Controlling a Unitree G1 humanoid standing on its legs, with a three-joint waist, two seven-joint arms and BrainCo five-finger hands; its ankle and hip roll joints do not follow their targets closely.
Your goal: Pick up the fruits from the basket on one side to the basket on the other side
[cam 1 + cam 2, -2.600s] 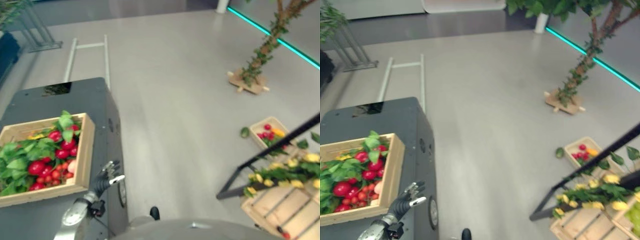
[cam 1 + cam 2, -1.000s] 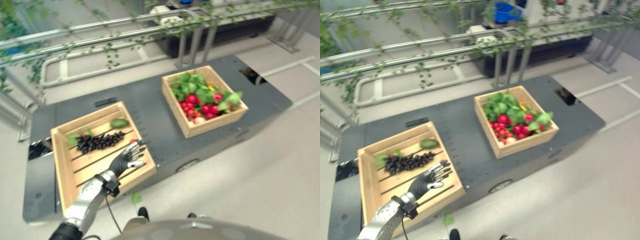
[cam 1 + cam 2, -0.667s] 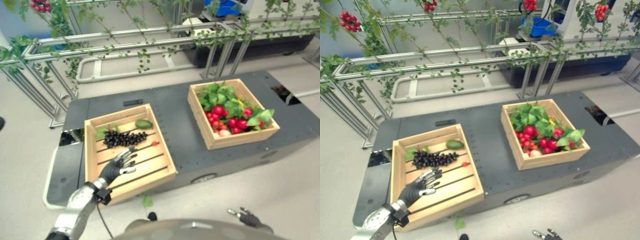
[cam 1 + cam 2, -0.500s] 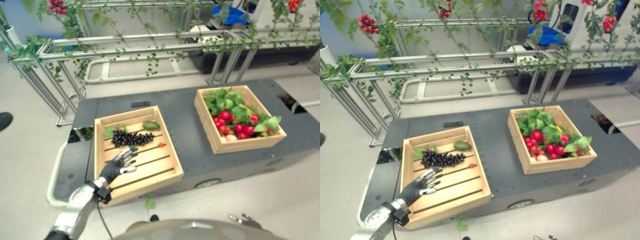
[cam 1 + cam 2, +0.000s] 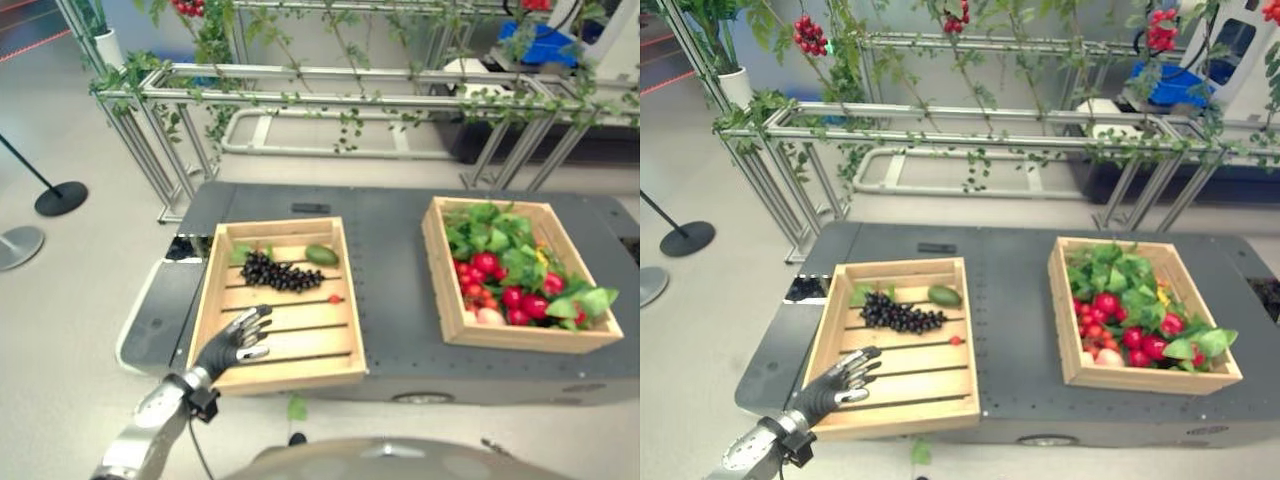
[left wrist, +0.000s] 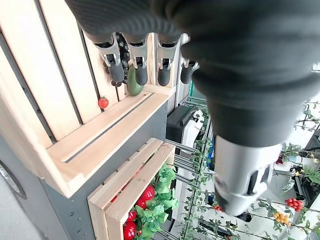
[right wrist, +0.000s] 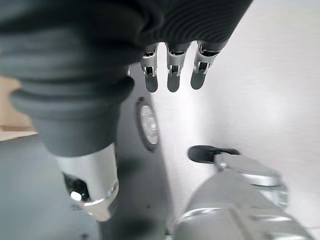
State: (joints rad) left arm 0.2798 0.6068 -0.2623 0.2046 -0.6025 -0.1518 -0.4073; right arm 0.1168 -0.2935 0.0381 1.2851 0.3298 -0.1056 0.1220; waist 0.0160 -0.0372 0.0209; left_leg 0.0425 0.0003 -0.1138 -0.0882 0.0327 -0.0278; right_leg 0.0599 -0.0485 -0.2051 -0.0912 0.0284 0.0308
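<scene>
Two wooden crates stand on a dark grey table (image 5: 390, 250). The left crate (image 5: 207, 302) holds a bunch of black grapes (image 5: 280, 275), a green fruit (image 5: 321, 254) and a small red fruit (image 5: 335, 298). The right crate (image 5: 535, 338) is full of red fruits (image 5: 485, 263) among green leaves. My left hand (image 5: 232, 343) hovers open over the left crate's near left corner, holding nothing. In the left wrist view its fingers (image 6: 137, 67) point toward the green fruit (image 6: 132, 84). My right hand (image 7: 173, 70) hangs open beside the table's dark side, above the floor.
A metal rack (image 5: 300, 90) wound with vines and red berries runs behind the table. A stanchion base (image 5: 60, 198) stands on the floor at the left. A green leaf (image 5: 297, 407) lies on the floor before the table.
The camera has swung from the floor and far crates to face the table, so the whole picture shifted. My left hand stays open over the left crate's near edge.
</scene>
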